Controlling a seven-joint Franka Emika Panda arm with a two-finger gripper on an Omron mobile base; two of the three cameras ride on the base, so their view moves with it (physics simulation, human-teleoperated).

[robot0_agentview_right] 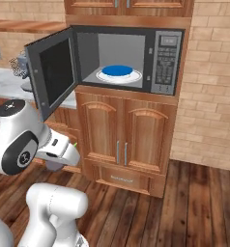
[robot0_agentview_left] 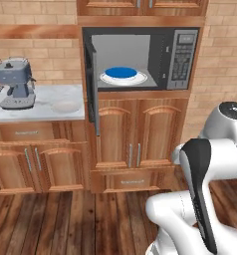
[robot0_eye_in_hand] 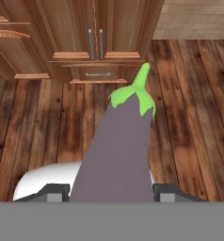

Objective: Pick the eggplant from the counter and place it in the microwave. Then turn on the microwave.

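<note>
Up close, gripper (robot0_eye_in_hand: 112,192) fingers clamp the eggplant (robot0_eye_in_hand: 117,150) at its thick end; long axis runs out along the hand, green stem pointing away twd wood floor (robot0_eye_in_hand: 189,117) and cabinets.

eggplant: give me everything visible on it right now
In the hand view the eggplant is a smooth, matte, dark purple-grey oblong with a bright green cap and a short stem at its far end. It sits between the fingers of the gripper, which is shut on it, stem pointing away from the hand. It hangs in the air over the wooden floor, in front of the lower cabinets. Its near end is hidden at the bottom of the view.
</note>
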